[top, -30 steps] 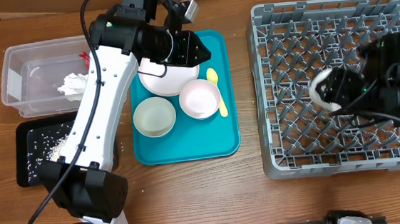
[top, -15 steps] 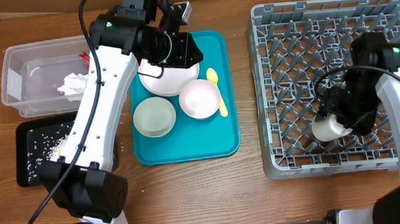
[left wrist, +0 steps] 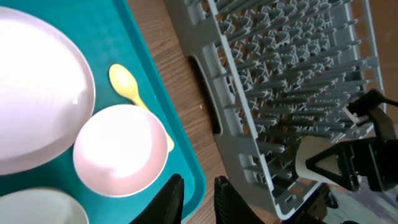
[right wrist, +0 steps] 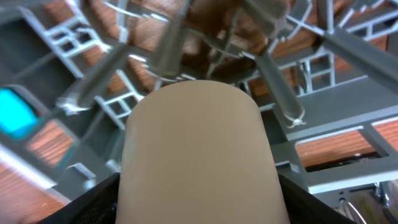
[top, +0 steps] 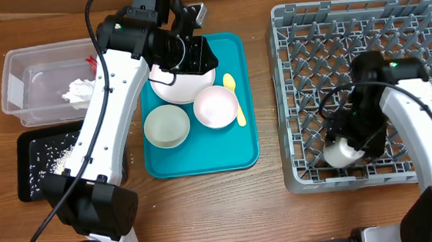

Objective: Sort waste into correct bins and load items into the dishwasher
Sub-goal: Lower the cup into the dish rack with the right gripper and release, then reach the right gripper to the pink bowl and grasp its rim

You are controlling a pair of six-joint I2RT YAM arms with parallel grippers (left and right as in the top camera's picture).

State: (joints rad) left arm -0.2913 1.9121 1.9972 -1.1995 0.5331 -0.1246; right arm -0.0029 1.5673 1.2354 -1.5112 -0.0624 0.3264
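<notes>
On tray (top: 203,157): two bowls (top: 166,126), one plate (top: 188,85)

The left arm (top: 110,106) rises from its base at the near left and stretches toward the far side, then bends to the right. The left gripper (top: 205,56) points down. Its fingers (left wrist: 171,199) stand close together with a narrow gap and nothing between them. The right arm (top: 421,132) folds at a far elbow and reaches back to the left. The right gripper (top: 347,145) is low, clamped on both sides of a white cup (right wrist: 199,143).
</notes>
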